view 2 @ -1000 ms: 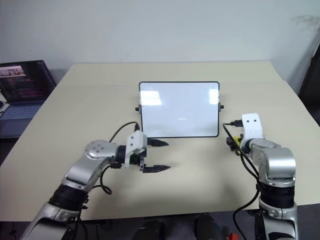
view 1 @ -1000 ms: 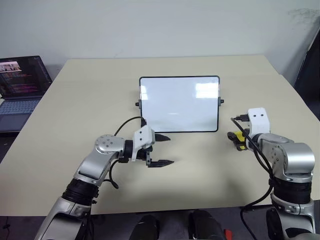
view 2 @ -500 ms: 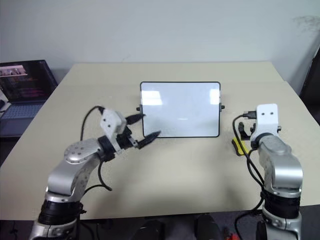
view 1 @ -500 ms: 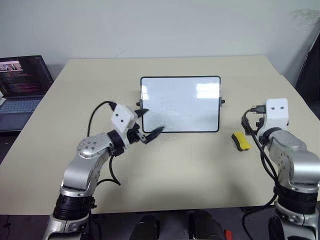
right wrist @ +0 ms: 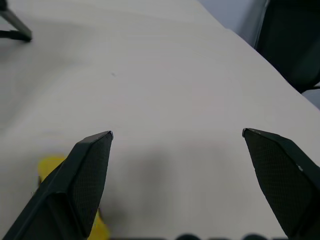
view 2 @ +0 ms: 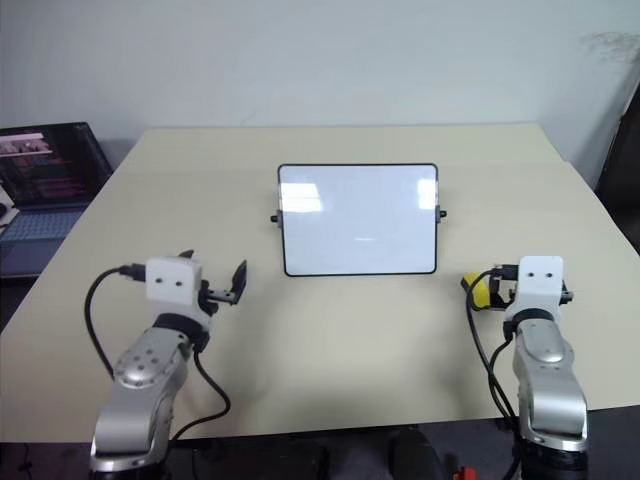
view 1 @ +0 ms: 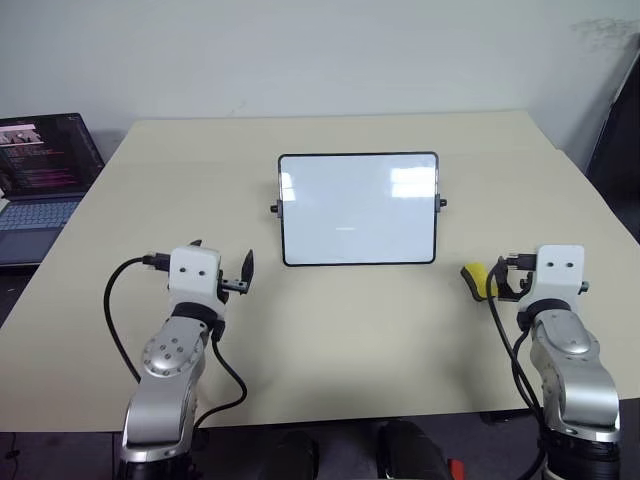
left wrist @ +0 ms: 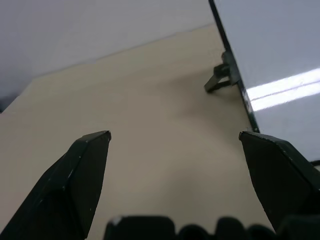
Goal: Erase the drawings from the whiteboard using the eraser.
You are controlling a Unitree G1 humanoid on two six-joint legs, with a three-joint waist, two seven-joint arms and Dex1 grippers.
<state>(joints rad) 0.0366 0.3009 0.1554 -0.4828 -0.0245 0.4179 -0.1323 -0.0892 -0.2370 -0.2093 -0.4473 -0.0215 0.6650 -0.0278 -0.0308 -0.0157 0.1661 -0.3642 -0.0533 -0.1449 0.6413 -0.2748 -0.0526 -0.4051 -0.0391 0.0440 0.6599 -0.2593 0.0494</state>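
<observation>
R gripper (right wrist: 177, 135) wide open, empty, above table (view 1: 350, 330); eraser (view 1: 478, 279) lies just beside its inner finger, untouched.

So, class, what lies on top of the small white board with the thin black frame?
Nothing rests on the glossy white board with the thin black frame; its face shows window glare and one faint mark. What is under it is covered.

Blank whiteboard (view 2: 358, 220), eraser (view 2: 481, 290) beside
</observation>
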